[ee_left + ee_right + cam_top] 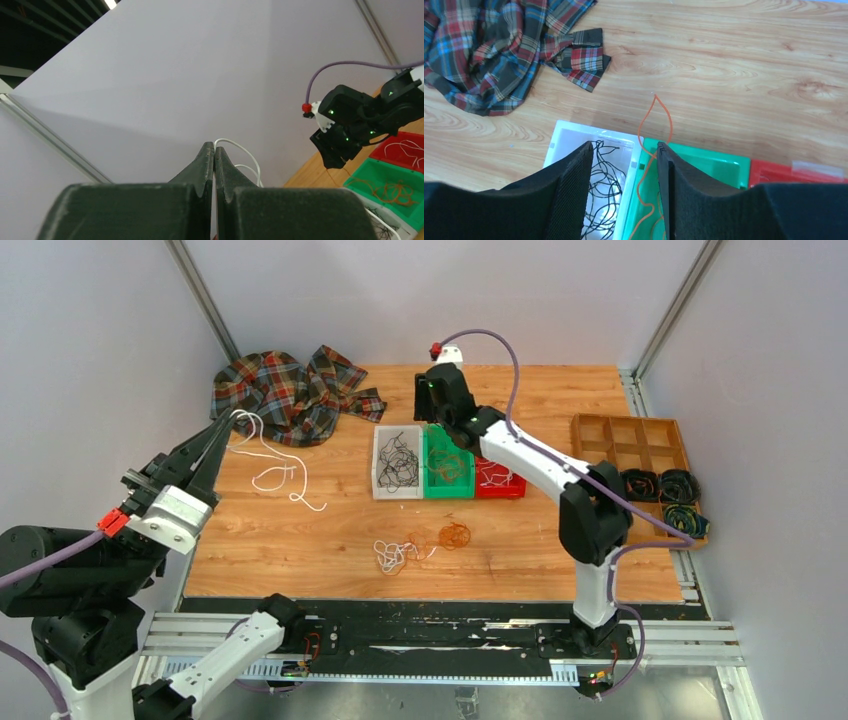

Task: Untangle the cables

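right gripper jaws apart, orange cable over green bin, plaid cloth beyond

You have nothing to read here: no text, brand, number or sign is legible in any view. The pale strip stuck on the red bin looks blank. The grey mark on the white bin is too small to make out.
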`<action>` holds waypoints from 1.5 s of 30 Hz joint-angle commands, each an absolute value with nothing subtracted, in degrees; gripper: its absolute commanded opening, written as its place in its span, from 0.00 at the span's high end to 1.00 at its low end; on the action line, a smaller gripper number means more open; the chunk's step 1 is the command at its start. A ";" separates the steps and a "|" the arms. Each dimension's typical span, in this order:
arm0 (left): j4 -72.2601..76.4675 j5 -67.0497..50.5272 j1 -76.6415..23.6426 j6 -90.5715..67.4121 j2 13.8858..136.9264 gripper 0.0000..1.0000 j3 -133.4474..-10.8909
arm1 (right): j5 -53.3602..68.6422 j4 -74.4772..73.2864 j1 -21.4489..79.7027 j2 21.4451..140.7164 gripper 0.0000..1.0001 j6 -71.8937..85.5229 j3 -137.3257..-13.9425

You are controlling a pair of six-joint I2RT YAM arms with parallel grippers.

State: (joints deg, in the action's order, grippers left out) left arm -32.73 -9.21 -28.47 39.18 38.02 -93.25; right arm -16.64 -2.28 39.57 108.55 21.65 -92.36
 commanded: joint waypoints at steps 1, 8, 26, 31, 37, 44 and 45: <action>-32.05 -8.39 -28.74 39.41 37.94 0.99 -94.69 | -15.94 -10.81 38.14 115.79 0.50 16.05 -100.09; -32.34 -8.43 -28.74 40.11 37.92 0.99 -95.27 | -18.80 -13.78 36.68 119.92 0.50 13.33 -104.92; -31.86 -8.16 -28.74 40.72 37.51 0.99 -95.78 | -4.32 -8.72 31.49 120.04 0.72 24.96 -101.59; -31.75 -8.04 -28.78 40.75 37.53 0.99 -96.05 | -3.16 -9.10 30.82 119.81 0.81 27.10 -101.97; -31.90 -8.00 -28.74 40.68 37.53 0.99 -96.79 | -3.15 -11.35 30.85 120.61 0.65 29.16 -103.17; -31.91 -7.99 -28.74 40.58 37.53 0.99 -96.65 | -12.21 -17.68 30.64 123.08 0.53 27.63 -107.71; -31.90 -8.03 -28.74 40.68 37.49 0.99 -96.56 | -11.75 -17.65 30.48 123.45 0.53 27.78 -107.87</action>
State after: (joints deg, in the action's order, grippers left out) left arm -32.82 -8.60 -28.47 40.36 38.00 -96.07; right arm -7.60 -14.50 31.07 121.34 27.73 -104.99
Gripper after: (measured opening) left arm 0.015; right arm 0.467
